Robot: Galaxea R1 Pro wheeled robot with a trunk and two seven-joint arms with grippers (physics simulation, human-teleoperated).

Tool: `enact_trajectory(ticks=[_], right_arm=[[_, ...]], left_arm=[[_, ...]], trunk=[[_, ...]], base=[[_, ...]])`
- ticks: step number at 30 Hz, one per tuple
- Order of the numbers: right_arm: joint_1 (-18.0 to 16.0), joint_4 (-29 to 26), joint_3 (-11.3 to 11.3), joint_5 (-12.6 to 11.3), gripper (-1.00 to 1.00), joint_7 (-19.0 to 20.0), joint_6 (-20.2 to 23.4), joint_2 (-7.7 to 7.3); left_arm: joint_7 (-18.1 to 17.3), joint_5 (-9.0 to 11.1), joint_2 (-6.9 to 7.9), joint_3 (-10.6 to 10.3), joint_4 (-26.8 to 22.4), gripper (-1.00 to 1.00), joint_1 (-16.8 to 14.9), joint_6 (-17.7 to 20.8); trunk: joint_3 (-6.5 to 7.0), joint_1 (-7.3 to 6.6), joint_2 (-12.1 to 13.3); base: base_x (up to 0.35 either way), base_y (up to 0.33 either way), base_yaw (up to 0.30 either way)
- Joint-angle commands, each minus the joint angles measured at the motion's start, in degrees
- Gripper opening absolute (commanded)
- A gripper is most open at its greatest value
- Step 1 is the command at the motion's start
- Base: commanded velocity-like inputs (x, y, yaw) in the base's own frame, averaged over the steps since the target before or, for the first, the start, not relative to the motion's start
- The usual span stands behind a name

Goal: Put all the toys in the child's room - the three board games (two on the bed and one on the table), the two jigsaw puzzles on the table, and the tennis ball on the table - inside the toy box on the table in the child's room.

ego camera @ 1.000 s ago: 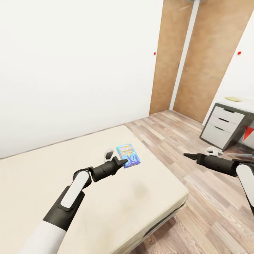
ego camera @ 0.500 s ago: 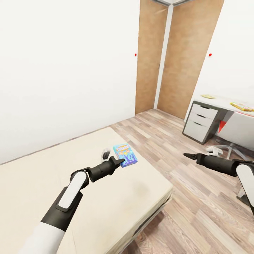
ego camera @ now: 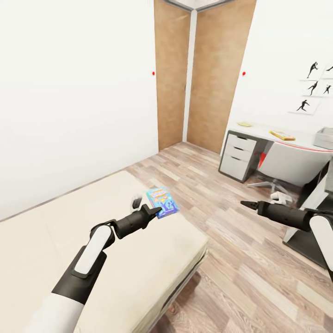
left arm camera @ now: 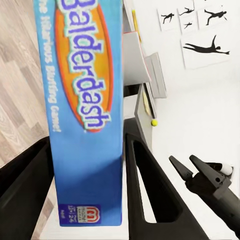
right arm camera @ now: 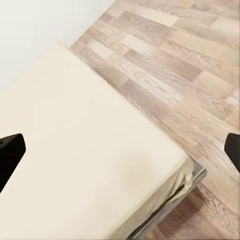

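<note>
My left gripper [ego camera: 156, 212] is shut on a blue board game [ego camera: 162, 202] with a yellow-orange title, held upright above the bed [ego camera: 92, 249]. The left wrist view shows that box [left arm camera: 85, 100] close up between both fingers. My right gripper [ego camera: 245, 204] hangs open over the wood floor with nothing in it. Far right stands the table [ego camera: 259, 134], with the grey toy box [ego camera: 324, 138] at the picture's edge. A flat yellow item [ego camera: 282, 135] and a smaller yellow one [ego camera: 244, 124] lie on the table, too small to identify. The tennis ball [left arm camera: 154, 122] is a tiny yellow-green dot.
A white chair [ego camera: 286, 163] is tucked under the table beside white drawers [ego camera: 238, 155]. Two wood-panelled doors [ego camera: 203, 78] fill the far corner. Black silhouette pictures [ego camera: 314, 88] hang above the table. The plank floor [ego camera: 222, 240] runs between bed and table.
The whole view has swung right, bringing the table, chair and pictures into sight. Both arms hold the same pose, with the blue game still gripped.
</note>
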Motion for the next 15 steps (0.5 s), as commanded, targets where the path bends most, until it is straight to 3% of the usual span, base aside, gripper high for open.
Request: enact_trajectory(ticks=[1,15], right_arm=[[0.0,0.0,-0.1,0.6,1.00,0.6,0.2,0.00],[0.0,0.0,-0.1,0.5,1.00,0.5,0.2,0.07]], left_arm=[[0.0,0.3,-0.02,0.1,0.0,-1.00,0.0,0.2],[0.0,0.4,0.02,0.2,-0.1,-1.00,0.0,0.3]], trunk=[[0.13,-0.22,0.4],[2.64,-3.30,6.0]], base=[[0.000,0.000,-0.283],[0.000,0.000,-0.283]])
